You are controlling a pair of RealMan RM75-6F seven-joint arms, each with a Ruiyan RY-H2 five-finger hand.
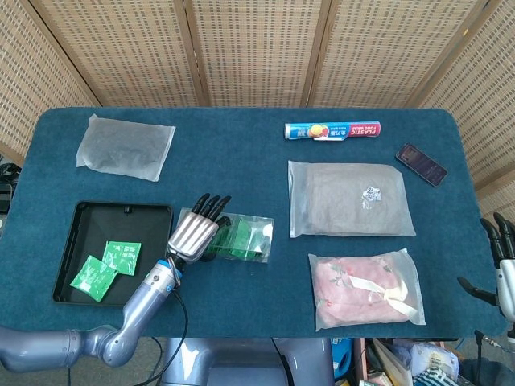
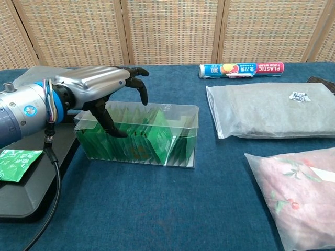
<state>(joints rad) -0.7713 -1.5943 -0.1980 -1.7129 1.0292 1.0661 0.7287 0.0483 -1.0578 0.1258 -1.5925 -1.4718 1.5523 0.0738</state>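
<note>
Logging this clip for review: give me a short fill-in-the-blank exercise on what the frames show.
1. The left robot hand reaches over a clear box of ____ packets.
2. The black tray holds ____ green packets.
3. The phone lies near the table's ____ edge.
4. The plastic wrap roll lies ____ the grey bag.

Missing words: green; two; right; behind

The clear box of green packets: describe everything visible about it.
The clear plastic box is a long, open-topped rectangular container with transparent walls. It stands upright on the blue table, just right of the black tray. Inside it, green sachets stand on edge in a row. The left hand hovers over its left end, fingers reaching down toward the sachets but still above the box.
</note>
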